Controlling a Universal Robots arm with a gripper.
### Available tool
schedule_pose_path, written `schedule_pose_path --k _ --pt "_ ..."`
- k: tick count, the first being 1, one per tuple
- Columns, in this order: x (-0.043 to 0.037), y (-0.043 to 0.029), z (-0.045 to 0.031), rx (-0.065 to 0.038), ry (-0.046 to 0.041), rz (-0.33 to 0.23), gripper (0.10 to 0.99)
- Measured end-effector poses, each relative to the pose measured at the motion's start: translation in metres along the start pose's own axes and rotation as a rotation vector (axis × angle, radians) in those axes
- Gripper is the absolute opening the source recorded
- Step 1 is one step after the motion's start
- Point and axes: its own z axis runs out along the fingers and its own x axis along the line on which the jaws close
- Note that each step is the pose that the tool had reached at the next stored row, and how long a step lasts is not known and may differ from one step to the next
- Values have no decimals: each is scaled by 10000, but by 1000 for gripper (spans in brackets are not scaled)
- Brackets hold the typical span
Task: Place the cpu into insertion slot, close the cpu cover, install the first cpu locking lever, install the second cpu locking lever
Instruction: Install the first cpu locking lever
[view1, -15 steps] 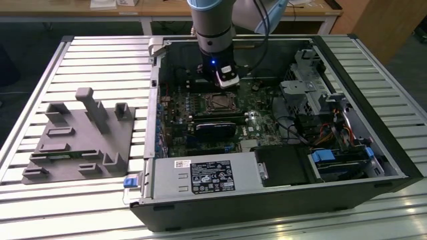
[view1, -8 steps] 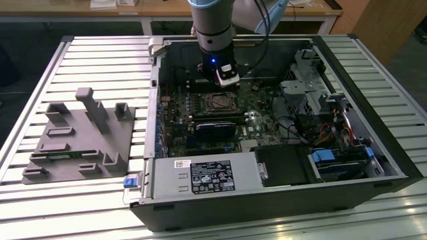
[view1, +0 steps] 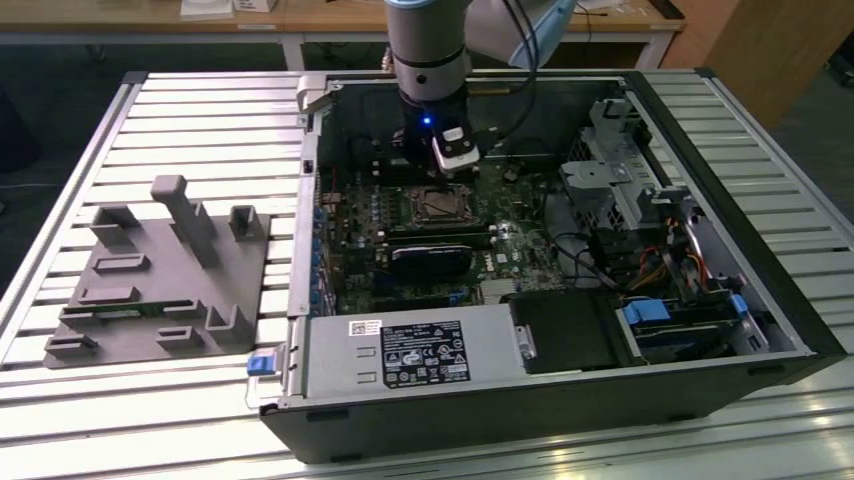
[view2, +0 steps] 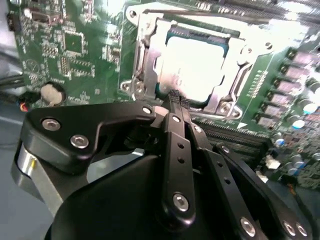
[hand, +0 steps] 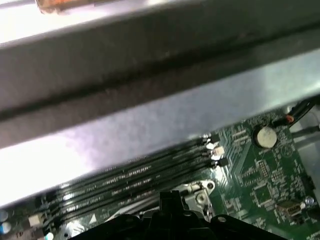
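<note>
So the gripper (view2: 178, 98) has its fingers pressed together with nothing I can see between them. The tips are right at the edge of the insertion slot (view1: 414, 205) on the green motherboard (view2: 75, 55). The cpu (view2: 192, 65) sits in that slot, shiny top up, with the cpu cover (view2: 146, 55) framing it. Everything's inside an open computer case (view1: 400, 420) on a slatted table (view1: 200, 120).
</note>
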Motion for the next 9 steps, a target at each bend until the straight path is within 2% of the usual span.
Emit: schedule_pose_path --k 3,9 --pt "-21 -30 -1 177 102 -9 106" --pt "-74 -168 -3 301 197 -13 106"
